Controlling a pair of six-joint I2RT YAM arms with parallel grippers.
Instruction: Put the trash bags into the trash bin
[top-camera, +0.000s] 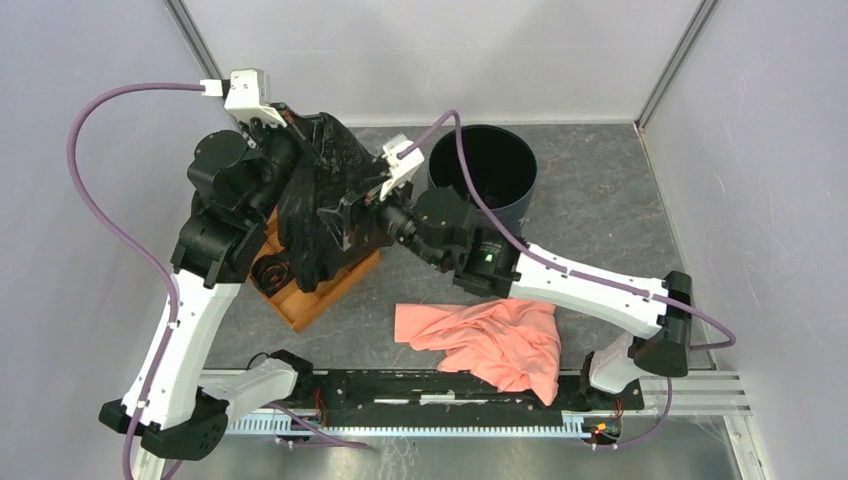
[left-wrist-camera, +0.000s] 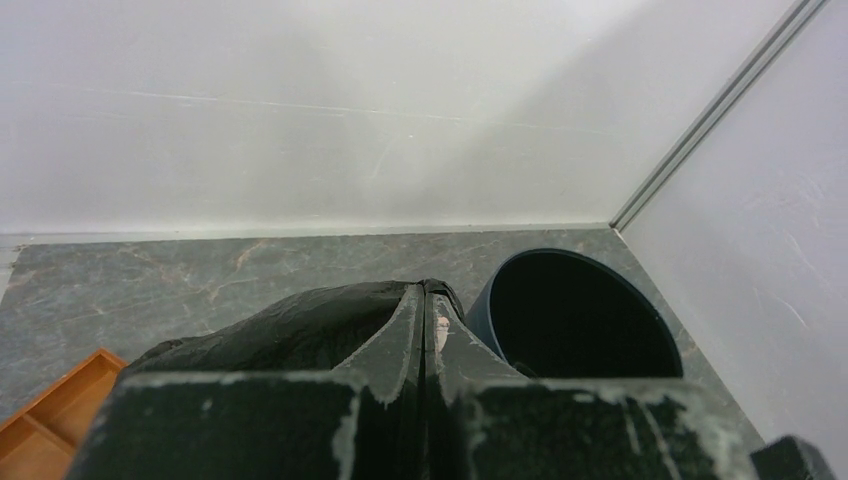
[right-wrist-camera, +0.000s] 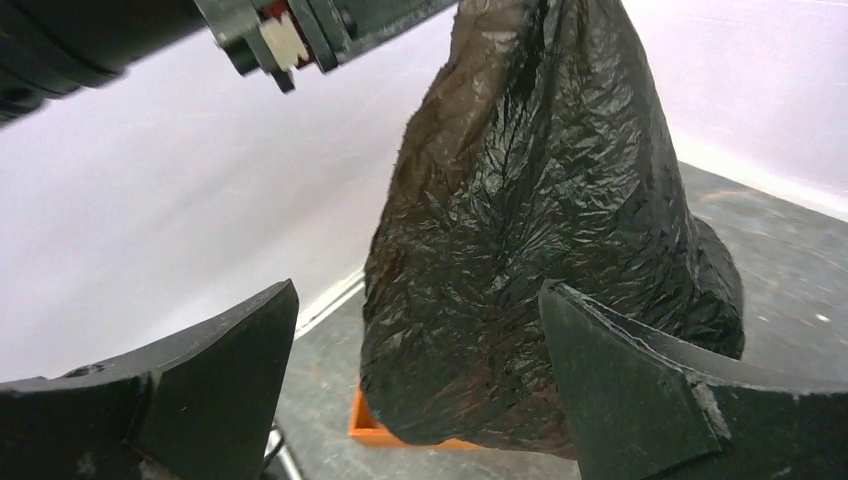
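Black trash bags hang pinched in the left claw, before the gaping right claw.

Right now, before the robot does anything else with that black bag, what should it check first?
1. Hold: the left gripper is clamped on the trash bag: ok, fingers shut on the film.
2. Second hand: the right gripper is ready to grab: ok, jaws spread wide, bag in front of them.
3. Target: the trash bin is upright with its mouth open: ok.
4. Bag's bottom clear of the orange tray: cannot tell, it hangs right over it.
5. The pink cloth is out of the way: ok, lying apart from bin and bag.
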